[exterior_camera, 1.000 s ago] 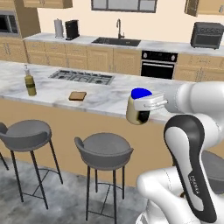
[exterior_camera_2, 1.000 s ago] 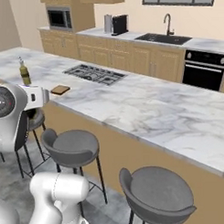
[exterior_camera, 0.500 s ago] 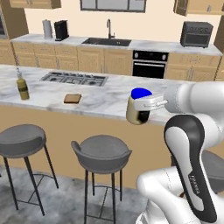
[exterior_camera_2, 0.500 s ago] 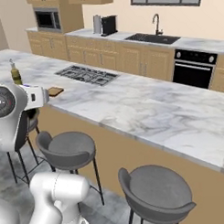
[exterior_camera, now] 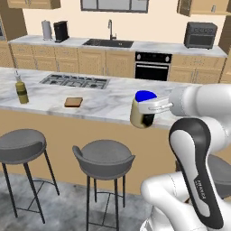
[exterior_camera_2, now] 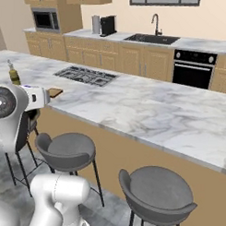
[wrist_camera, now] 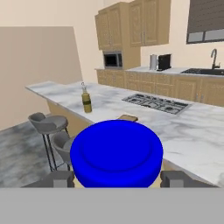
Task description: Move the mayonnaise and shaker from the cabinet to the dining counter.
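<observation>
Closer now, dining counter behind blue-lidded, cream-bodied mayonnaise.

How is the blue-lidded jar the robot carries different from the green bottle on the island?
The jar is squat, cream-bodied with a wide blue lid; the bottle is tall, slim and olive-green. The jar hangs in the air between the fingers; the bottle stands on the marble island. Both are upright.
</observation>
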You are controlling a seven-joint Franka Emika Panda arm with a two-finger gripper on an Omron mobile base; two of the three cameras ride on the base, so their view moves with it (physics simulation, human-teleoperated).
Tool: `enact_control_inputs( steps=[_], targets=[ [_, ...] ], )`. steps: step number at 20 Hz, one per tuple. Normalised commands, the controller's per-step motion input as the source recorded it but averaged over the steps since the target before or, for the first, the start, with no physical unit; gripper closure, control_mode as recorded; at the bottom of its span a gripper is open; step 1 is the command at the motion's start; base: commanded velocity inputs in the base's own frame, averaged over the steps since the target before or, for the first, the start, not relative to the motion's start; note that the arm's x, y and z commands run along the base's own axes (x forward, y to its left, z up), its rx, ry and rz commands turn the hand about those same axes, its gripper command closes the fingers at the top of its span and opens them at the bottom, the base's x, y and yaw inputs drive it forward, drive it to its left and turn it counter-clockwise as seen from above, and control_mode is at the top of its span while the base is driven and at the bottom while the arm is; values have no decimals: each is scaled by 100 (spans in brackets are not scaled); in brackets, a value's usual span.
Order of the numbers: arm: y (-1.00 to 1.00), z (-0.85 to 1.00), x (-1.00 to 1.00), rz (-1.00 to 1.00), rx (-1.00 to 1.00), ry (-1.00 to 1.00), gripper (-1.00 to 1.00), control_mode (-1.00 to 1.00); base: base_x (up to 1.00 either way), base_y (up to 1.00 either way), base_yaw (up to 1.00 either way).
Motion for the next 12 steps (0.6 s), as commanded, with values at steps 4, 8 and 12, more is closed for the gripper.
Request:
enact_control_inputs(
  steps=[4,8,12],
  targets=[
    [-32,0,33,0,0,0,100,-100,0,0,0],
    [-39,0,53,0,0,0,100,-100,0,0,0],
    [-45,-6,60,0,0,0,100,-100,0,0,0]
  ],
)
